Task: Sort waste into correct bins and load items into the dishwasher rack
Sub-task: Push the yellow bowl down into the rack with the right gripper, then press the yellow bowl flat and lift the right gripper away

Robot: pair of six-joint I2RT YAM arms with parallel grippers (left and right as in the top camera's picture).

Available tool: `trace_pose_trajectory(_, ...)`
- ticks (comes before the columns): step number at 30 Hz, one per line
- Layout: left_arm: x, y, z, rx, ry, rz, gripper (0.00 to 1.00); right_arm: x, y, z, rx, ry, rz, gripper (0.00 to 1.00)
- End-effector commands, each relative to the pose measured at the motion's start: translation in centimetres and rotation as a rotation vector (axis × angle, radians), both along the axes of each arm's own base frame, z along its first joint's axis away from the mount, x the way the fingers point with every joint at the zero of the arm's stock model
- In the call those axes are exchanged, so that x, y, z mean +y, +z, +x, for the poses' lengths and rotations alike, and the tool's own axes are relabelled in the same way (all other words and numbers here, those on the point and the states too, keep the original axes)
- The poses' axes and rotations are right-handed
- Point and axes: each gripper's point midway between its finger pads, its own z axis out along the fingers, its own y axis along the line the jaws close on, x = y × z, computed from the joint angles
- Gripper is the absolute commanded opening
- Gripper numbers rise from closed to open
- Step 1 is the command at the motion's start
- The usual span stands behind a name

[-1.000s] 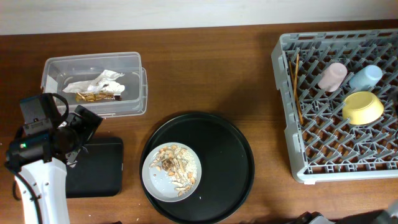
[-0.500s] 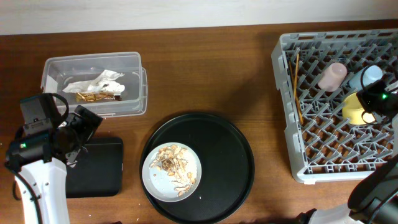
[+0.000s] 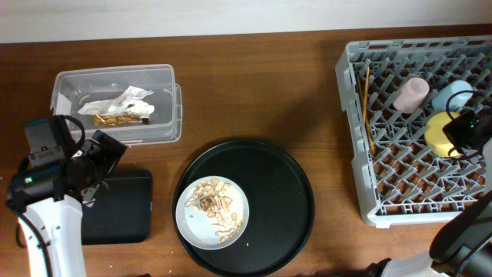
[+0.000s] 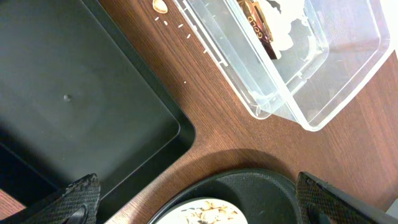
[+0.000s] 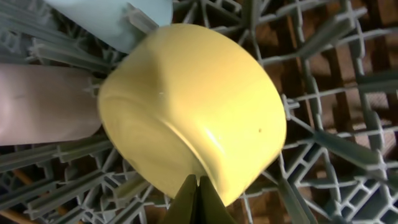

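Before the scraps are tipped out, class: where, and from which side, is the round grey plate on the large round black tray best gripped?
The round grey plate lies flat, so only its rim is grippable. Probably pinch from above at the overhead view's lower-left rim, which the food scraps leave bare.

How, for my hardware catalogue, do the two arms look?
Left arm: white link, black wrist block, looped black cable, small green light. Right arm: black and white, with the same cable loop and green light. Fingers are dark and rough-textured.
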Motion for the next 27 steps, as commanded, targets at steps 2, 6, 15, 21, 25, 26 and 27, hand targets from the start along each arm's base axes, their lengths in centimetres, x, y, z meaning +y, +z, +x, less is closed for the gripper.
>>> trace_pose_trajectory(2,0.0,0.0,0.0,-0.003,0.013,-0.011,0.99,-3.4,1.9,-1.2,0.035,-0.115,-0.117,0.04)
trace_pose_trajectory(6,0.0,0.0,0.0,-0.003,0.013,-0.011,0.99,-5.2,3.0,-2.1,0.051,-0.169,-0.179,0.04)
trace_pose_trajectory(15,0.0,0.0,0.0,-0.003,0.013,-0.011,0.99,-6.3,4.3,-2.6,0.053,-0.199,-0.204,0.04)
trace_pose_trajectory(21,0.0,0.0,0.0,-0.003,0.013,-0.011,0.99,-6.3,6.6,-1.7,0.014,-0.17,-0.202,0.04)
trace_pose_trajectory(25,0.0,0.0,0.0,-0.003,0.013,-0.011,0.99,-5.0,6.8,-0.3,-0.046,-0.102,-0.133,0.04)
trace_pose_trajectory(26,0.0,0.0,0.0,-0.003,0.013,-0.011,0.99,-4.5,6.7,0.1,-0.065,-0.085,-0.109,0.04)
trace_pose_trajectory(27,0.0,0.0,0.0,-0.003,0.013,-0.011,0.99,-4.0,6.8,0.5,-0.087,-0.065,-0.082,0.04)
